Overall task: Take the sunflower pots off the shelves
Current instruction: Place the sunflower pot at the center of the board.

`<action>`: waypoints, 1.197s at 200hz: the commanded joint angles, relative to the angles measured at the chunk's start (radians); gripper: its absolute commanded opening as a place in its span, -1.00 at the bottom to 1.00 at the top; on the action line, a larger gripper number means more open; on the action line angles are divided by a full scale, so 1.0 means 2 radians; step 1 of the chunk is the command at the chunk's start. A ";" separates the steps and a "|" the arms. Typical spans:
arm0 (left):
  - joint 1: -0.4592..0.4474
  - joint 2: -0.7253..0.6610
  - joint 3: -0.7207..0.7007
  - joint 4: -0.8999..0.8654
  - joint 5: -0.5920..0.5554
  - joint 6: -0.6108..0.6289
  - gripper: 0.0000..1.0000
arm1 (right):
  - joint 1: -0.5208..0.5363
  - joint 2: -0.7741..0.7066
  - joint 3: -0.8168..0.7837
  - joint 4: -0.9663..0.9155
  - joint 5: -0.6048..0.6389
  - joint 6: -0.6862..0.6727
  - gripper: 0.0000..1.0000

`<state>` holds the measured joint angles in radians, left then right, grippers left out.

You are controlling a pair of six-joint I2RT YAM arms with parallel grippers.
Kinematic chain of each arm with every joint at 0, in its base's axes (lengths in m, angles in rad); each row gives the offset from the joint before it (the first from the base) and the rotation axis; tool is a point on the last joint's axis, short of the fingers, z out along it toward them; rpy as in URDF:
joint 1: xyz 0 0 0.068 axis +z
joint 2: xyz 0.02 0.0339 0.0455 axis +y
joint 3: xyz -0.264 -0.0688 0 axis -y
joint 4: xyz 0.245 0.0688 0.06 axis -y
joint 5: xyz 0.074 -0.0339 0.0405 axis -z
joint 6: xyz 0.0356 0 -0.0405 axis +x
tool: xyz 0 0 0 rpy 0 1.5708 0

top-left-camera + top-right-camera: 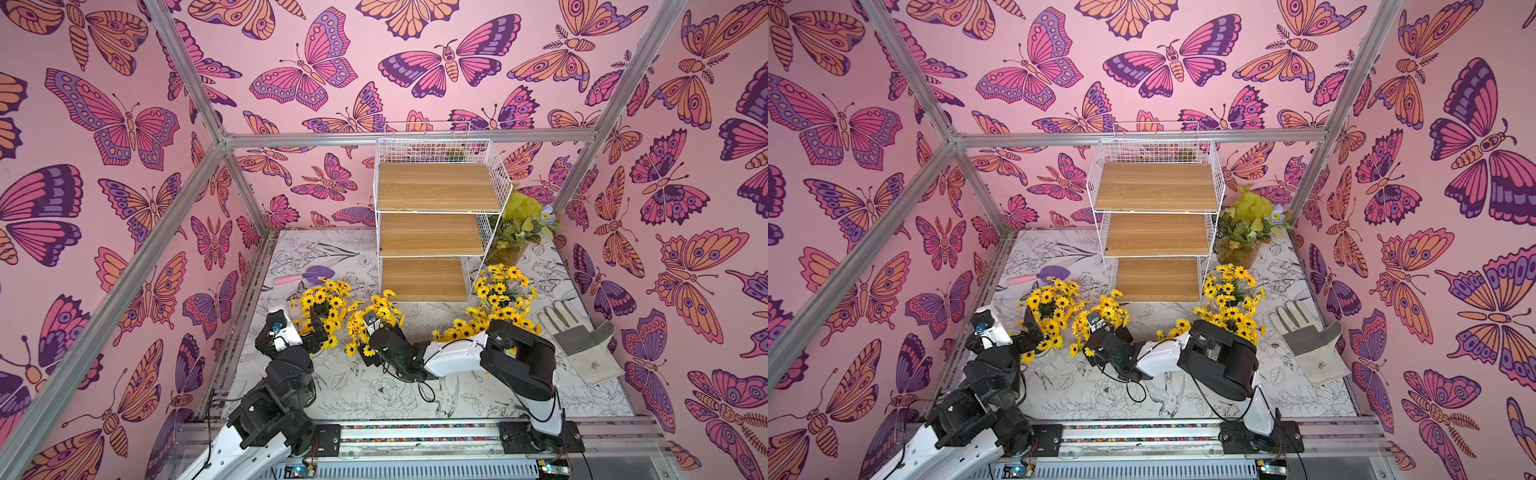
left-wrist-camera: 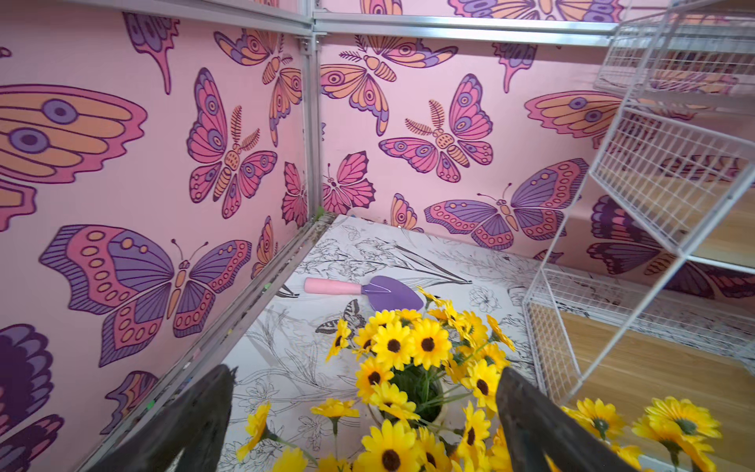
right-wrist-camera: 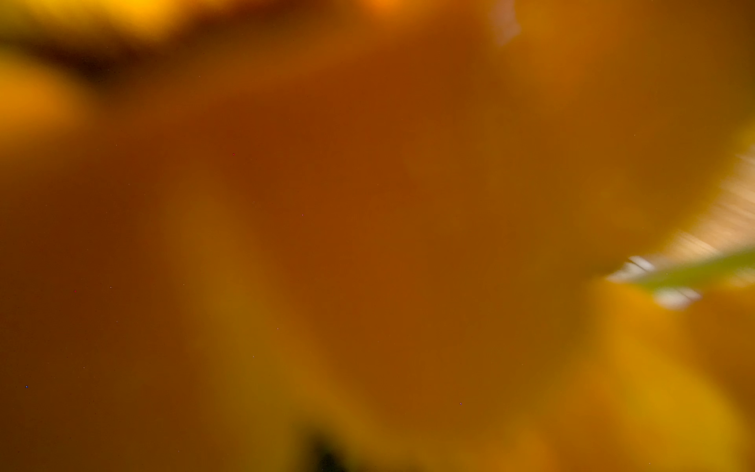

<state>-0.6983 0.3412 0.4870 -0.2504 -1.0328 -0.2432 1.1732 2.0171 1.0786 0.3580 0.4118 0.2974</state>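
Workcell from above and from both wrists. The sunflower pots [image 1: 322, 303] stand on the printed table top [image 1: 374, 399], off the shelves [image 1: 432, 232] and in front of the lowest tier. I read three groups: a left bunch [image 1: 1050, 303], a middle bunch [image 1: 1106, 309] just beside it, and a broader right-hand mass [image 1: 1233, 299] at the rack's right front corner. Each is a dome of yellow, dark-centred blooms on green stems. From above the blooms hide nearly all of the pots, so I cannot count them. In the left wrist view a pale pot rim [image 2: 439, 414] shows under the stems.

The shelves are a three-tier white wire-grid rack. Its light wood-grain boards are stepped, and only the top one shows in full in both top views. Behind its right side an amber pot [image 1: 509, 251] holds green and yellow-green leaves [image 1: 521, 208].

The left gripper [image 2: 363, 380] has its dark fingers [image 2: 196, 421] spread wide with the left bunch beyond and below them, clamped on nothing. The right gripper [image 1: 374, 328] is sunk in the middle bunch. Its wrist view gives only an orange-yellow blur, so I cannot tell how its jaws stand.

A purple trowel [image 2: 392, 292] with a pink handle lies behind the left bunch. A work glove [image 1: 577, 336] lies right of the right-hand mass.
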 commanded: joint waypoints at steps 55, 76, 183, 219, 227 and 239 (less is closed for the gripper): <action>0.212 0.106 0.066 0.008 0.176 -0.050 1.00 | 0.007 -0.061 0.033 -0.054 -0.007 -0.033 0.98; 0.264 0.133 0.077 0.018 0.206 -0.059 0.99 | 0.009 -0.086 0.030 -0.068 -0.009 -0.037 0.98; 0.431 0.251 0.007 0.188 0.287 -0.030 0.99 | 0.024 -0.320 -0.002 -0.239 0.042 -0.062 0.97; 0.509 0.325 0.042 0.148 0.345 -0.069 0.99 | 0.022 -0.388 0.005 -0.299 0.106 -0.098 0.98; 0.516 0.341 0.047 0.154 0.352 -0.062 0.99 | 0.020 -0.403 0.008 -0.314 0.125 -0.108 0.98; 0.517 0.370 0.052 0.169 0.366 -0.037 0.99 | 0.012 -0.426 0.012 -0.337 0.150 -0.115 0.98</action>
<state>0.3157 1.0065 0.5598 0.0330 -0.3832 -0.3511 1.2148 1.2381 1.0870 -0.1772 0.5705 0.1307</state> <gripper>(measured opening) 0.996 0.989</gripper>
